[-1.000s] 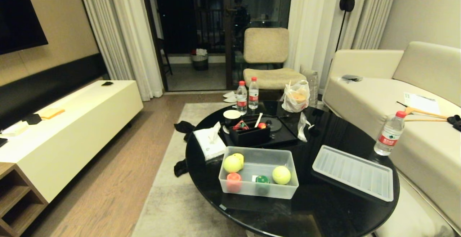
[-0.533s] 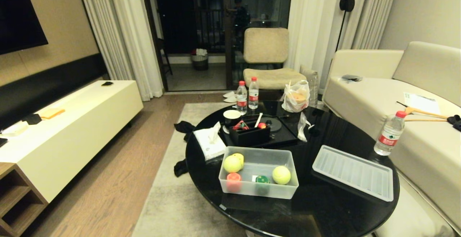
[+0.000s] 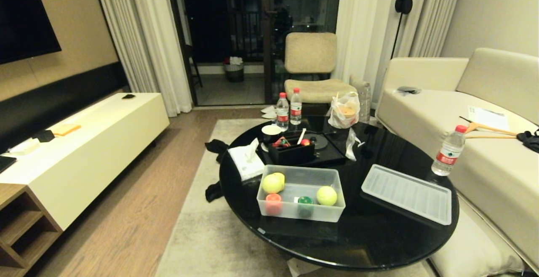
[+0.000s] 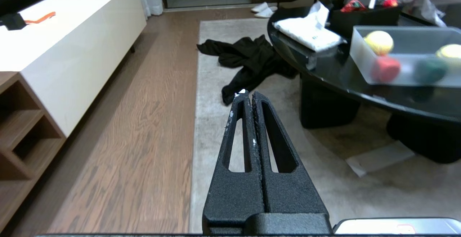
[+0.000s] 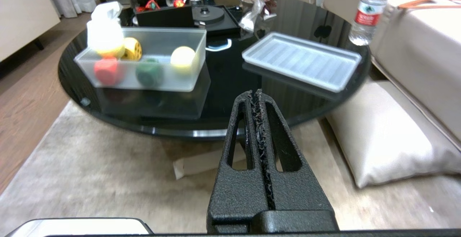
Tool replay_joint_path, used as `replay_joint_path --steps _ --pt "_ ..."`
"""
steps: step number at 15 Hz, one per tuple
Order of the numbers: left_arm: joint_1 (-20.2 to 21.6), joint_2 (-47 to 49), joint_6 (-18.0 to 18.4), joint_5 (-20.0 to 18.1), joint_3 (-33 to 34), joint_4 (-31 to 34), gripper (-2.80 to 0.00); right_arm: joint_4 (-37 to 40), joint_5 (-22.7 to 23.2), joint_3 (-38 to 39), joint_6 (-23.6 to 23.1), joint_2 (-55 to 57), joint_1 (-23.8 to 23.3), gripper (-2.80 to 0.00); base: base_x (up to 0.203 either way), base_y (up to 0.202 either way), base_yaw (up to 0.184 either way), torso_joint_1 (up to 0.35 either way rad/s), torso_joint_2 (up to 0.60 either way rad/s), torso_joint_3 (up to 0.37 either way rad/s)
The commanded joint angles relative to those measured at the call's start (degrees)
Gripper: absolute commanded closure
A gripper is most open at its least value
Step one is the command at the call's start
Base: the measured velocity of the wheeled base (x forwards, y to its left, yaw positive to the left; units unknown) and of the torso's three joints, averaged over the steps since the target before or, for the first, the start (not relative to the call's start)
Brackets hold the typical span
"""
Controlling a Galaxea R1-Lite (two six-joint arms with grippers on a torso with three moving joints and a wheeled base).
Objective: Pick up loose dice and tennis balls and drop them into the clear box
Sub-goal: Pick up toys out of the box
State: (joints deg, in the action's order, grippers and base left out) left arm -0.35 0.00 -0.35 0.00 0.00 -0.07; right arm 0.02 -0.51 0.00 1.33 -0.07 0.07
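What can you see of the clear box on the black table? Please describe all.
The clear box is a shallow rectangular bin of frosted translucent plastic, open on top, standing level on the round black table. Inside lie two tennis balls, a yellow spotted die, a red piece and a green piece. Its ribbed lid lies apart, on its right.

**What the views leave unclear**

Through the frosted wall of the clear box (image 5: pixel 144 69), the red piece (image 5: pixel 106 70) and green piece (image 5: pixel 148 73) blur, pips unreadable. At 9 o'clock one tennis ball blends into the tissue pack (image 5: pixel 104 31) behind it. The frame edge crops the cushion (image 3: pixel 476 247).
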Motion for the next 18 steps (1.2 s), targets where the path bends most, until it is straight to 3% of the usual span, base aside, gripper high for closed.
replay_joint_path --steps 1,12,18 --pt "0.0 0.1 0.0 0.0 0.1 0.0 0.0 0.0 0.0 0.0 0.0 0.1 0.1 0.0 -0.218 0.0 0.03 0.007 0.0 0.004" --pt "0.0 0.1 0.0 0.0 0.1 0.0 0.0 0.0 0.0 0.1 0.0 0.1 0.0 0.0 -0.168 0.0 -0.009 0.002 0.0 0.003" --pt "0.0 0.1 0.0 0.0 0.1 0.0 0.0 0.0 0.0 0.0 0.0 0.1 0.0 0.0 -0.017 0.0 0.007 0.001 0.0 0.002"
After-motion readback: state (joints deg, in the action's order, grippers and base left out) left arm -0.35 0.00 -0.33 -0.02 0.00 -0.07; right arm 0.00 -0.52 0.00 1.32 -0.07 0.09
